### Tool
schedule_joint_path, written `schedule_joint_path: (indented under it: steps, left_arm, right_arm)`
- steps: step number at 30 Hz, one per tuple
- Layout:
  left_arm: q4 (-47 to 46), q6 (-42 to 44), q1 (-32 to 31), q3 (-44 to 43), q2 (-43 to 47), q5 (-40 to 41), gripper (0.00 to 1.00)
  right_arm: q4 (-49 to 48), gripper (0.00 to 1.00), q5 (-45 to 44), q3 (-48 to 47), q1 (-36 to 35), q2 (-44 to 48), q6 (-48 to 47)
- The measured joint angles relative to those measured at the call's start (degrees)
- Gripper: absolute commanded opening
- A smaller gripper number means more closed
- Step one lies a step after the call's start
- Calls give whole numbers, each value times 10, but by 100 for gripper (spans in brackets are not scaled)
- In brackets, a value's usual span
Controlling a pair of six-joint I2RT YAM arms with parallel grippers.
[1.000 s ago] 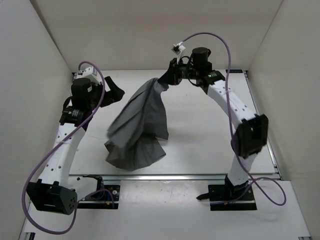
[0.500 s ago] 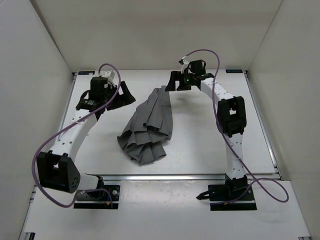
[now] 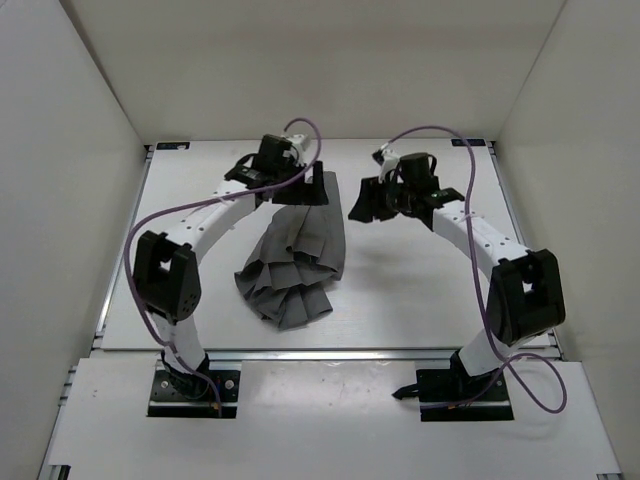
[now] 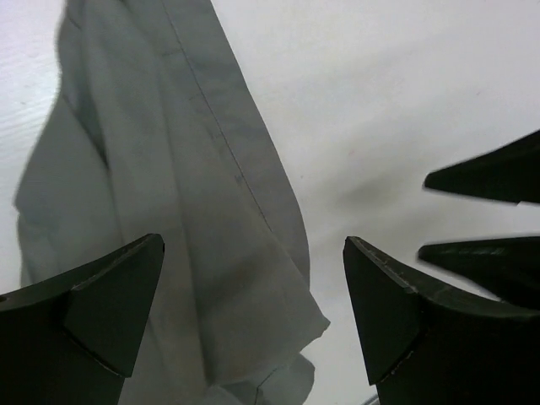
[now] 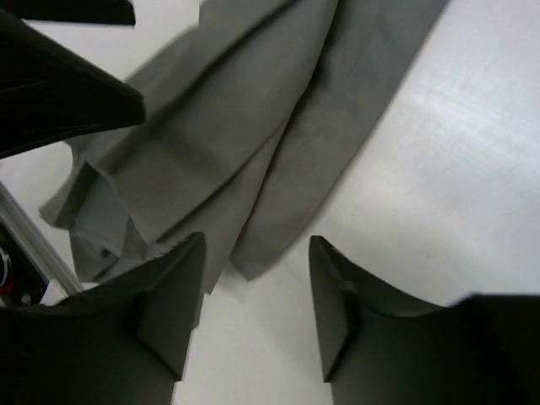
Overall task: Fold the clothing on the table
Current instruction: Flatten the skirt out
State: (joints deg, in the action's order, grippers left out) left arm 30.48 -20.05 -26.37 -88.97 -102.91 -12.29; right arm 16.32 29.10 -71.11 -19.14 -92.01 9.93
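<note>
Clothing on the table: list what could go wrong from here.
1. The clothing lies bunched in overlapping pleats. The open left gripper above its far end might pinch several layers and lift a lump rather than one edge.
2. The right gripper, open over bare table beside the clothing, sits close to the left one. The two could bump if both close in.

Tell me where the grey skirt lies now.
In the top view, the pleated grey skirt lies crumpled on the white table, left of centre, its far end beneath the left tool.
</note>
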Motion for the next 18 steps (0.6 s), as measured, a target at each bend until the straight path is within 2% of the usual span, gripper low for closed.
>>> schedule_joint_path:
  steps: [2, 5, 8, 12, 13, 14, 16, 18]
  left_arm:
    - [14, 15, -23, -14, -25, 19, 99]
    - [36, 32, -43, -21, -63, 43, 95]
    - [58, 42, -45, -21, -96, 76, 80]
    - [80, 56, -41, -21, -127, 121, 55]
    - [84, 57, -38, -21, -130, 127, 44]
    - [88, 57, -37, -21, -133, 130, 38]
    - [91, 57, -30, -21, -134, 131, 14]
    - [94, 55, -23, -21, -134, 131, 0]
  right_arm:
    - [-5, 35, 0, 39, -11, 2, 10]
    - [-14, 30, 3, 96, -27, 1, 33]
    - [-35, 29, 7, 138, -41, 2, 56]
    - [-75, 25, 19, 171, -56, 2, 88]
    - [-82, 24, 21, 175, -57, 2, 93]
    - [-87, 23, 24, 176, -60, 2, 98]
    - [-102, 21, 30, 175, -65, -1, 105]
    - [-114, 19, 36, 169, -69, -14, 109]
